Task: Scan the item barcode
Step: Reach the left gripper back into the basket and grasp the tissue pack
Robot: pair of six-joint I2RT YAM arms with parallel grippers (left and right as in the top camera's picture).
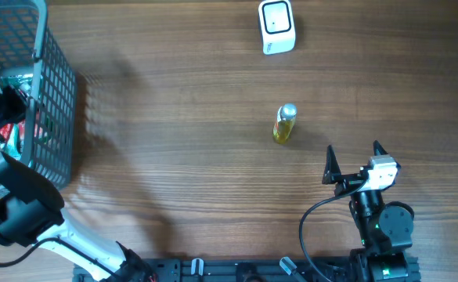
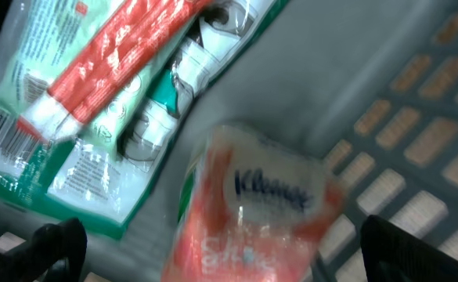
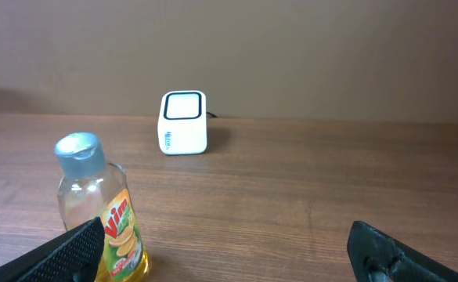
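With its jaws spread wide, the left gripper is best centred over the Kleenex pack in the basket and closed squarely across it.

Brown wood-grain table, plain tan wall behind it, soft even light, faint shadows

A wooden surface carries three things: a grey mesh basket at the far left, a white scanner far and right of centre, and a yellow dish-soap bottle standing upright nearer.
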